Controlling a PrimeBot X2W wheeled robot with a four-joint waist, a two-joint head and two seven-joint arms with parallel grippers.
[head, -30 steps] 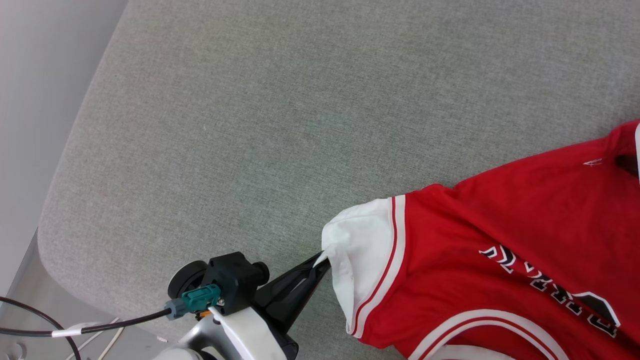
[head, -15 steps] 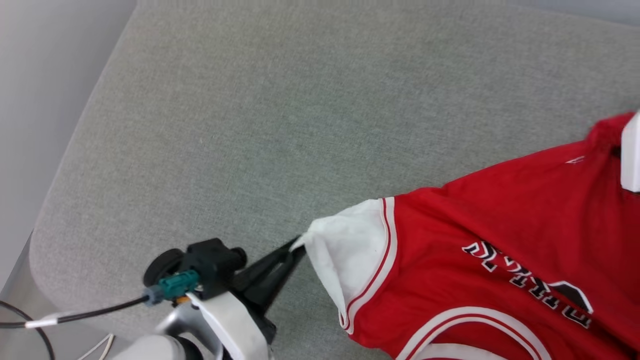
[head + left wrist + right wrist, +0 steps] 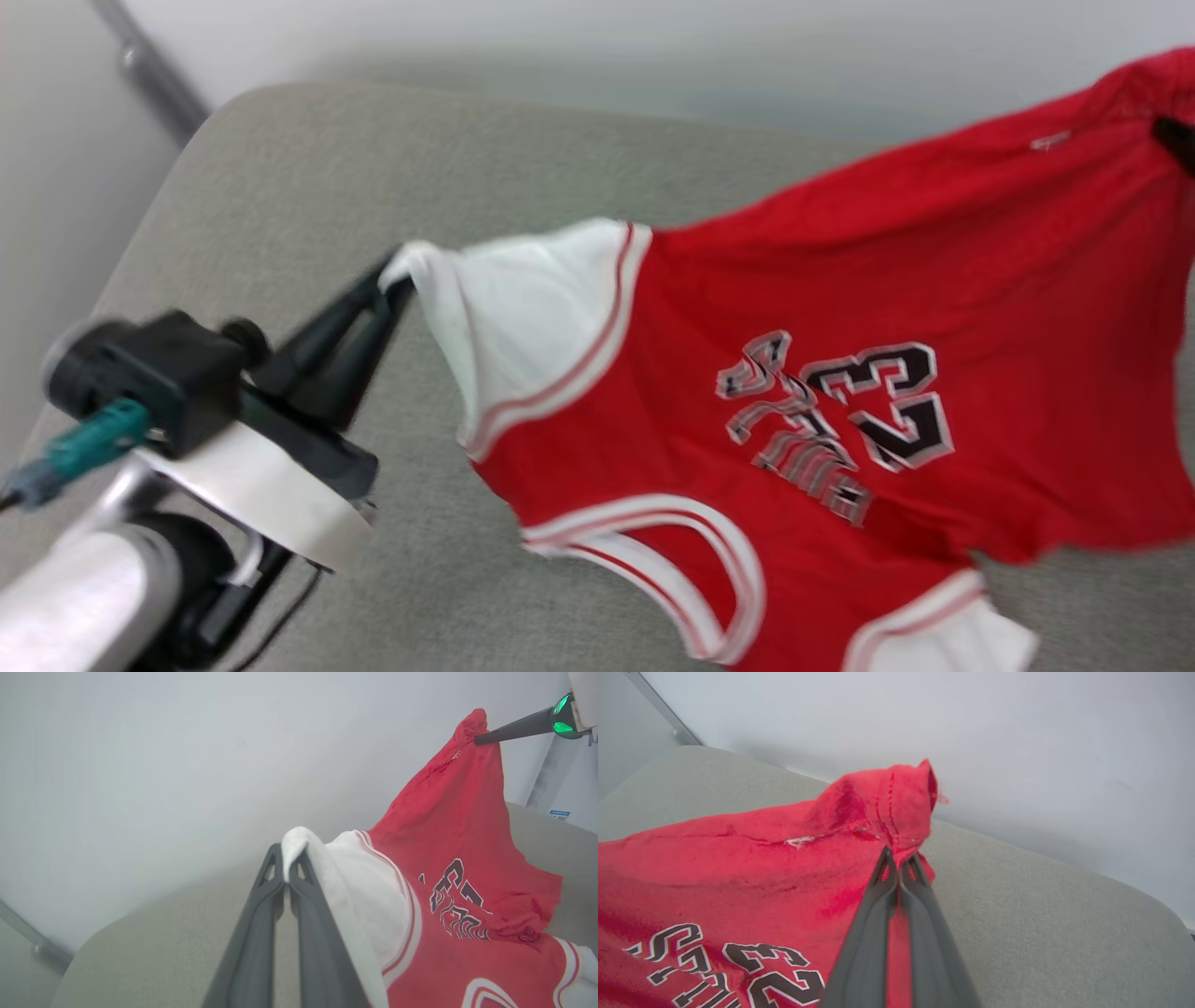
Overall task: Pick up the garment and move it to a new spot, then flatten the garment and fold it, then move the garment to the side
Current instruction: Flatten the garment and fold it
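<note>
Above the grey padded table (image 3: 280,168), the garment (image 3: 803,280) hangs stretched between both arms, its long axis running from the white sleeve pinched in the left gripper (image 3: 394,273) to the red edge pinched in the right gripper (image 3: 899,861); both pairs of fingers are pressed together on cloth

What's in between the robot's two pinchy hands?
The red garment hangs stretched between them: the left gripper pinches its white sleeve, the right gripper a red edge. The left wrist view shows it.

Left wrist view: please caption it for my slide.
Left claw pinches the white sleeve of the garment; right claw holds its red corner.
</note>
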